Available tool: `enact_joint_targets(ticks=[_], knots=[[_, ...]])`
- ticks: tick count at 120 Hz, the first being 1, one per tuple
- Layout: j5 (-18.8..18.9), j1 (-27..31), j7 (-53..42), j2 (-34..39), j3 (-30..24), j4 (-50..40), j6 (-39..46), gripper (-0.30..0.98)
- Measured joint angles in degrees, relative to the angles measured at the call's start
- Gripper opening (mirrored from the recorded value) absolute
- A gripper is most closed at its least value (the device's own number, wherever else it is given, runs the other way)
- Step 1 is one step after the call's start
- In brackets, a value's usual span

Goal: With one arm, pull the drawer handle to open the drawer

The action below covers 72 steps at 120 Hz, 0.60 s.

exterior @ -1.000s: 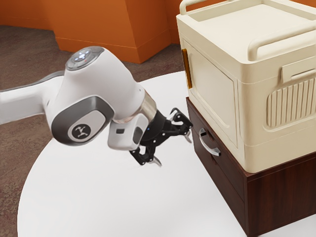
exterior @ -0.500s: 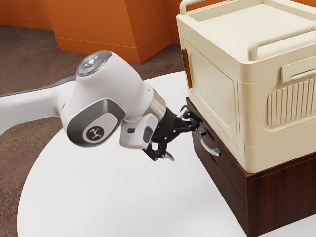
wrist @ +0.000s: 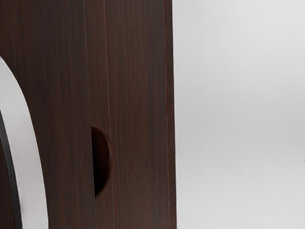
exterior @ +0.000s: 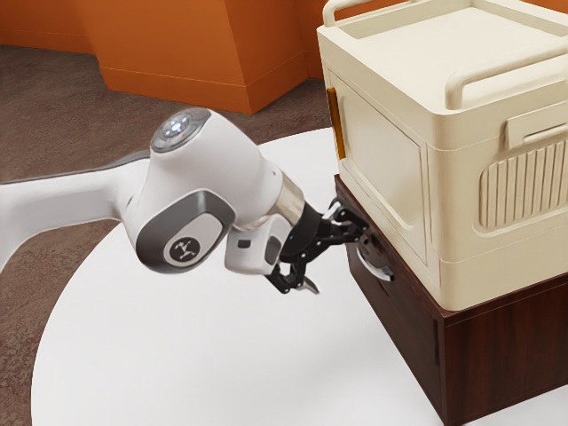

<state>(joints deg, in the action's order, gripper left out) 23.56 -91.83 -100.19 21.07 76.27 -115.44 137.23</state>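
In the exterior view my gripper [exterior: 341, 263] stands open at the front of the dark wooden cabinet [exterior: 506, 355]. Its upper finger overlaps the far end of the curved silver handle [exterior: 380, 269]; contact cannot be told. The lower finger hangs out over the white table, away from the drawer front [exterior: 404, 306]. The drawer looks shut, flush with the cabinet. In the wrist view the silver handle [wrist: 28, 143] curves close by in front of the dark drawer front [wrist: 59, 105].
A large cream box [exterior: 382, 133] with rail handles rests on the cabinet. The round white table [exterior: 222, 355] extends in front of the drawer. A dark rounded cutout [wrist: 101, 162] shows beside the drawer's edge in the wrist view.
My gripper has moved toward the exterior view's right and slightly lower, up to the handle, with its fingers still apart. The drawer and the cream box have not moved.
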Motion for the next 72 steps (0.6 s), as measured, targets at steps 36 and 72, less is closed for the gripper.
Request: enact_joint_targets(ticks=[36,72], knots=[[-0.33,0.93,-0.39,-0.32,-0.93,-1.41,-0.99,0.69],[-0.40,8.51,-0.62,-0.17,-8.07,-2.90,-1.59,0.64]])
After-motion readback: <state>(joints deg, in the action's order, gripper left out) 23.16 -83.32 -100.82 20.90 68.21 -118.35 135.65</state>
